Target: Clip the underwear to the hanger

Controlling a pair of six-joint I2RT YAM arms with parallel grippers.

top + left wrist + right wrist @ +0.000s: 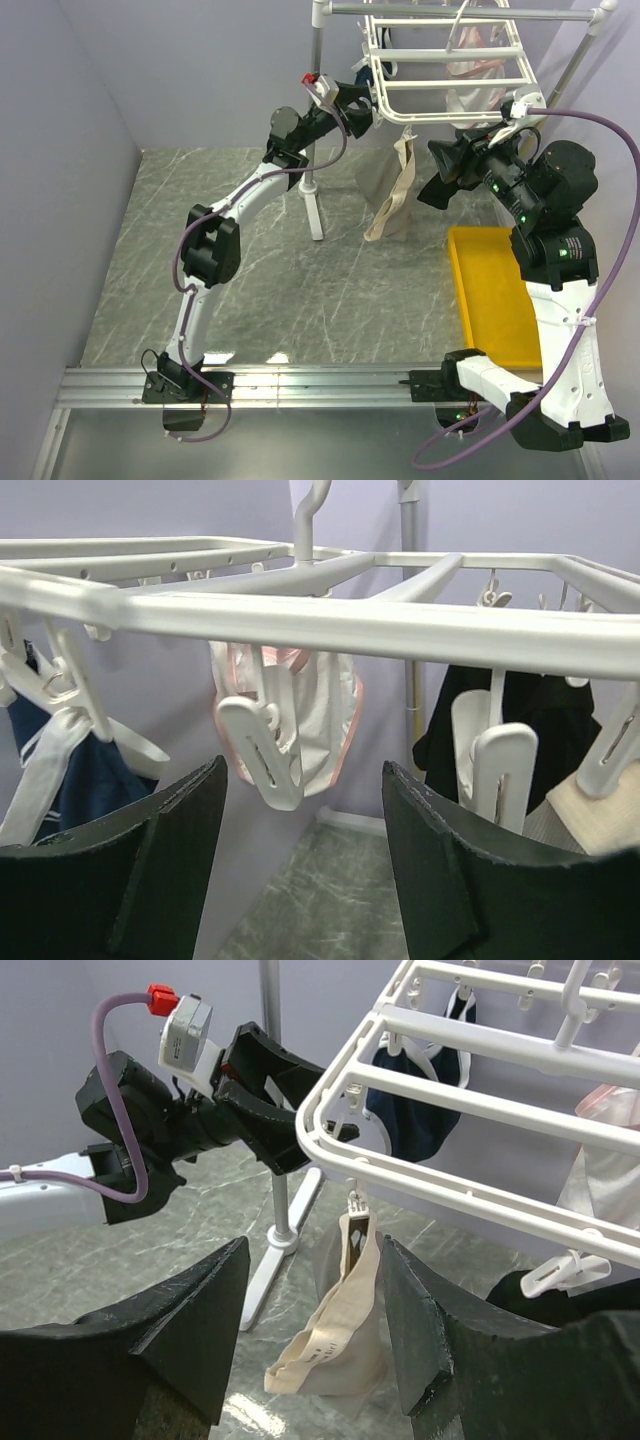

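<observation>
The left gripper (pixel 362 110) has its jaws apart and holds nothing, its tips right at a corner of the hanger (pixel 455 85). The right gripper (pixel 437 172) is also spread and empty, just below the hanger's near rail. The underwear (pixel 395 190) dangles from a clip on that rail, between the grippers.
</observation>
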